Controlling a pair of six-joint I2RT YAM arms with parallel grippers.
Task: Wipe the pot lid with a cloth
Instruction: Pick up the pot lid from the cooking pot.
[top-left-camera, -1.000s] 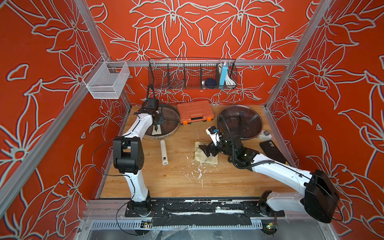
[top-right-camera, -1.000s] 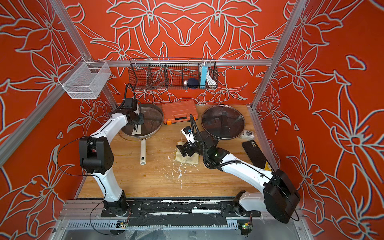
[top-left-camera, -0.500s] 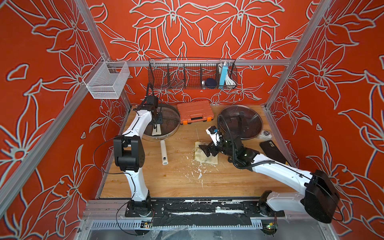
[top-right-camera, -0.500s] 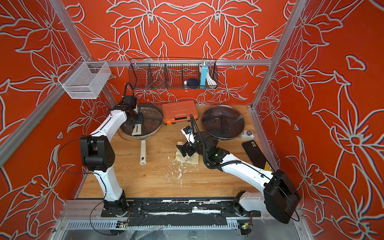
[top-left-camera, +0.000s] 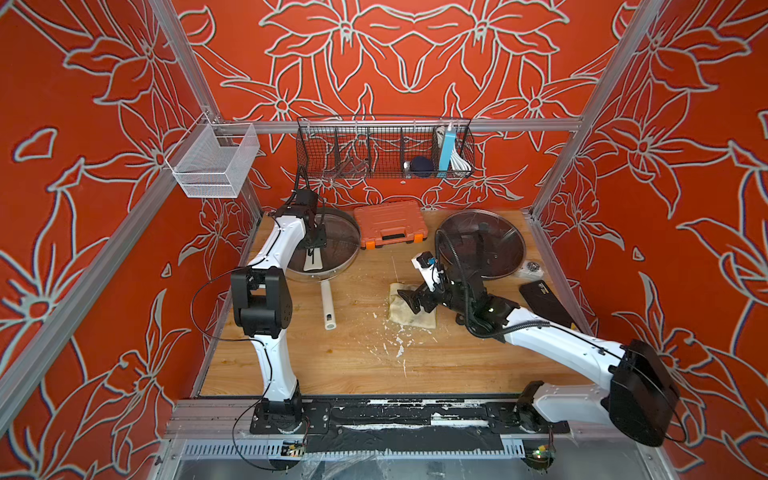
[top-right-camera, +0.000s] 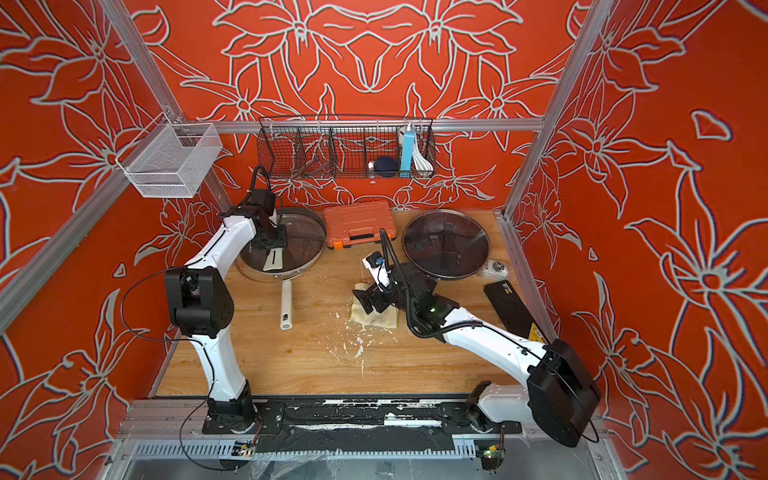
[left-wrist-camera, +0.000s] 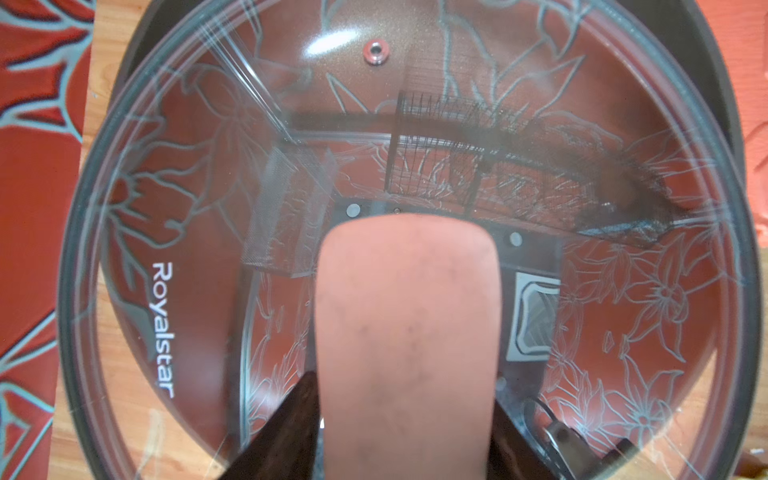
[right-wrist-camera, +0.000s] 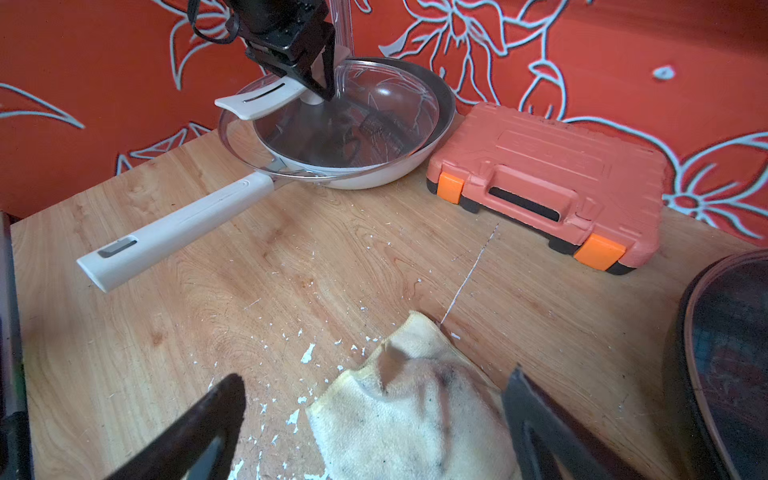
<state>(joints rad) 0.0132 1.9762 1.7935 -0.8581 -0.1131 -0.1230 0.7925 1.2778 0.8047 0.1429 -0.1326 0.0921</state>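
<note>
Plainly, everything is hanging on the cloth and the right gripper. The cloth is lying on the table, mid-board, directly under those jaws. They are standing spread wide with nothing in them, one finger showing on each side of the cloth in the right wrist view. A raised fold is running away from the wrist, so the closing line is crossing it squarely. A short drop and a pinch is looking like the next move.

The right arm is by far the nearer one. The left is working well apart, at the far left corner, where the left gripper is grasping the lid by its white handle. A finger is pressing on each long side, and the handle's long axis is running straight out from the wrist. The lid is sitting askew on the pan, its rim overhanging one side.

So the cloth is lying to the robot's right of the lid and nearer the base, and it is going to need carrying across to reach the glass.
</note>
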